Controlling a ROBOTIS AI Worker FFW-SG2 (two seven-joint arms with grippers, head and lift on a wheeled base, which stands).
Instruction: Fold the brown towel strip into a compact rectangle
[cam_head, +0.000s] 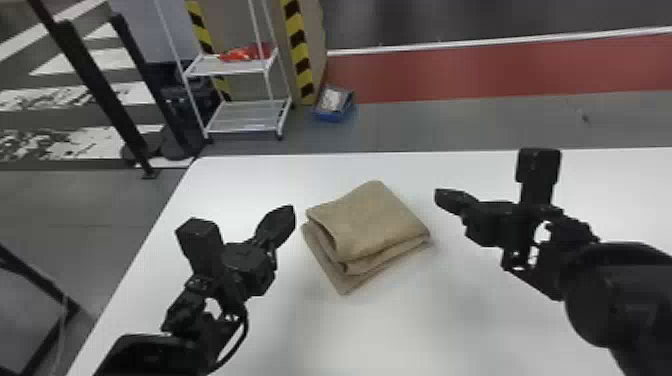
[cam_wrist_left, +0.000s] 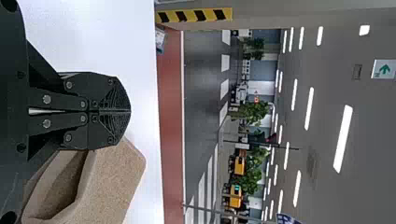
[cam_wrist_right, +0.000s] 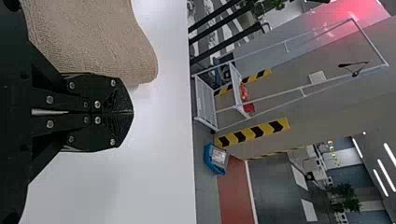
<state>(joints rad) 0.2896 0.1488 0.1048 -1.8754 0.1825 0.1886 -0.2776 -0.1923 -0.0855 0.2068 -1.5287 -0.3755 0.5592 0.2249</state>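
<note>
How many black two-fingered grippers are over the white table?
2: the left gripper, left of the folded brown cloth towel, and the right gripper, to the towel's right.

White table (cam_head: 480, 320), red floor band (cam_head: 475, 75), white wire shelf (cam_head: 245, 117)

Bright light whitens the table (cam_head: 390, 340), with soft grey shadows near the towel (cam_head: 370, 215). Ceiling lights (cam_wrist_left: 343, 138) glare white; a red glow (cam_wrist_right: 357, 9) spreads over a wall (cam_wrist_right: 322, 30).
</note>
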